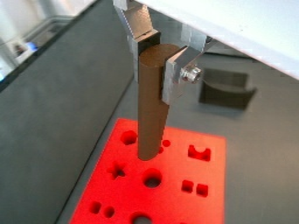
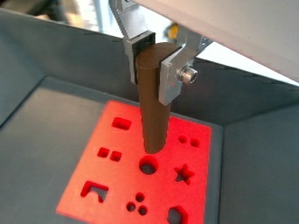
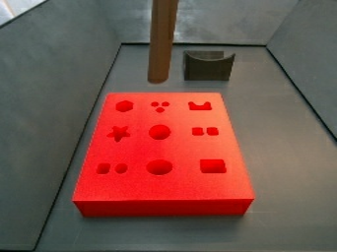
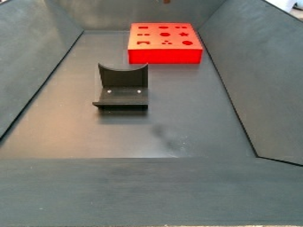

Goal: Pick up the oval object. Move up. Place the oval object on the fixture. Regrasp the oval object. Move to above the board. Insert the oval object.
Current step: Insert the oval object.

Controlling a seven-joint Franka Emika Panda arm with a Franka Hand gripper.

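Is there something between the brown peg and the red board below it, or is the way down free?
Nothing visible blocks it. The claw holds the peg upright above the board, with only open air under its tip. The fixture stands off to the side.

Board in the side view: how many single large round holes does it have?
2. On the board: one at centre, one mid near row. None seems hidden; the pincer, shut on the oval object, hangs above it.
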